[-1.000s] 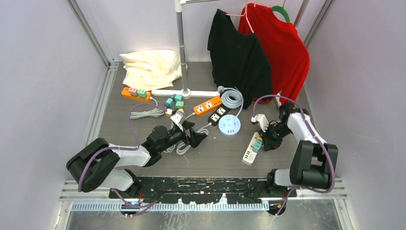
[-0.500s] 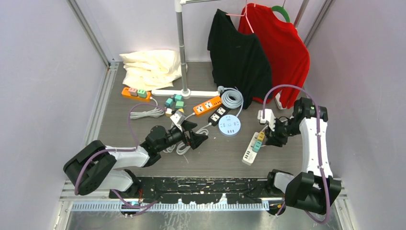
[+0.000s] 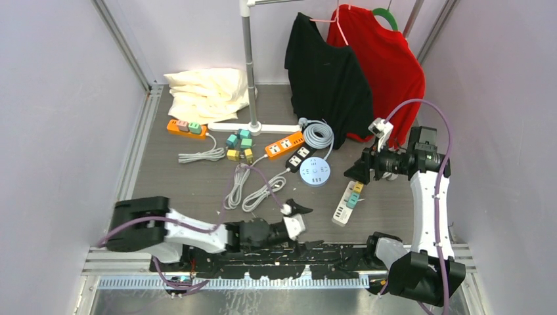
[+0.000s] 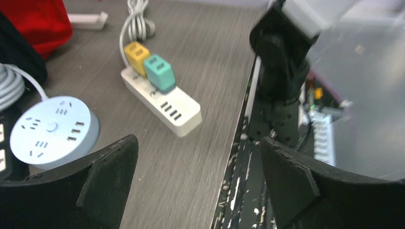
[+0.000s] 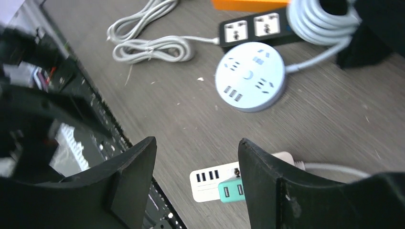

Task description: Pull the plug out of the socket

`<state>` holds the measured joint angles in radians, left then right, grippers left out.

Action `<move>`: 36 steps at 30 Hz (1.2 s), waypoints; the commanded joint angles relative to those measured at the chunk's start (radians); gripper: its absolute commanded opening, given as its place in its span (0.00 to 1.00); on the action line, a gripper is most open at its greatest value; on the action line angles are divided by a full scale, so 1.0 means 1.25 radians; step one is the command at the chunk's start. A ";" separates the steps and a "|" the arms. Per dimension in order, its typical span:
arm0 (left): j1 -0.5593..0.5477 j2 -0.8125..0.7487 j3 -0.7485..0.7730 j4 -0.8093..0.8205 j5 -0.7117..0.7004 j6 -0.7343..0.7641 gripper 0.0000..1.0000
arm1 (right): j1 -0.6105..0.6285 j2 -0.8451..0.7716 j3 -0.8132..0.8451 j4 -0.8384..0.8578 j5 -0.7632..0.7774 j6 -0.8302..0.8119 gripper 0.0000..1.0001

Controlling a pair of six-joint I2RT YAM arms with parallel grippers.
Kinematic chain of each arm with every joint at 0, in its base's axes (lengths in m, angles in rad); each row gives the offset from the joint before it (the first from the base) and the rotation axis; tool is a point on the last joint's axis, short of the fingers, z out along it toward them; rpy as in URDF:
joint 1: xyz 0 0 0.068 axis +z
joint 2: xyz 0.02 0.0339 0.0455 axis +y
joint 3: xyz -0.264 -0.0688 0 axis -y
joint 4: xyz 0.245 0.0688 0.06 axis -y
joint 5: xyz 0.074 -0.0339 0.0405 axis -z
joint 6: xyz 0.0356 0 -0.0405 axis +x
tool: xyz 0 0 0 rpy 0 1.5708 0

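Note:
A white power strip (image 3: 341, 207) lies on the table right of centre, with a teal plug (image 3: 353, 199) and a yellow plug (image 3: 358, 188) seated in it. The left wrist view shows the strip (image 4: 179, 112) with the teal plug (image 4: 159, 72) and yellow plug (image 4: 136, 51) upright on it. My right gripper (image 3: 358, 174) hangs above the strip's far end, open and empty; below its jaws (image 5: 196, 162) I see the strip (image 5: 205, 181) and teal plug (image 5: 231, 189). My left gripper (image 3: 297, 211) is open and empty (image 4: 198, 152) near the table's front edge, well left of the strip.
A round pale-blue socket (image 3: 314, 171), a black strip (image 3: 301, 156), an orange strip (image 3: 284, 144) and a grey cable coil (image 3: 318, 134) lie mid-table. White cords (image 3: 253, 190) sit left of centre. A clothes rack pole (image 3: 249, 65) with a black shirt (image 3: 325, 72) and a red shirt (image 3: 387, 65) stands behind.
The right gripper has lifted off the strip, swung up and back, and opened; both plugs stay in the strip. The left arm has pulled back from mid-table to the front edge.

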<state>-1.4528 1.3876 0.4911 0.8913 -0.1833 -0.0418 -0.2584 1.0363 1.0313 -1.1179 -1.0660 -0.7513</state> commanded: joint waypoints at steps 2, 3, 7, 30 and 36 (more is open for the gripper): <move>-0.055 0.234 0.057 0.257 -0.177 0.151 0.96 | -0.037 -0.028 -0.013 0.236 0.111 0.360 0.69; -0.059 0.278 0.074 0.300 -0.186 0.149 0.96 | -0.042 -0.027 -0.014 0.242 0.129 0.372 0.70; -0.066 0.407 0.149 0.348 -0.240 0.103 0.97 | -0.047 -0.030 -0.018 0.253 0.176 0.395 0.72; -0.019 0.516 0.452 -0.233 -0.292 -0.190 0.99 | -0.047 -0.064 -0.023 0.264 0.184 0.407 0.74; -0.008 0.551 0.528 -0.345 -0.302 -0.232 0.96 | -0.047 -0.064 -0.025 0.265 0.181 0.407 0.74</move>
<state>-1.4704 2.0567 1.0748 0.5552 -0.5377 -0.2764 -0.3161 0.9707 0.9958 -0.8227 -0.8345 -0.2550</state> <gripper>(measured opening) 0.974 0.736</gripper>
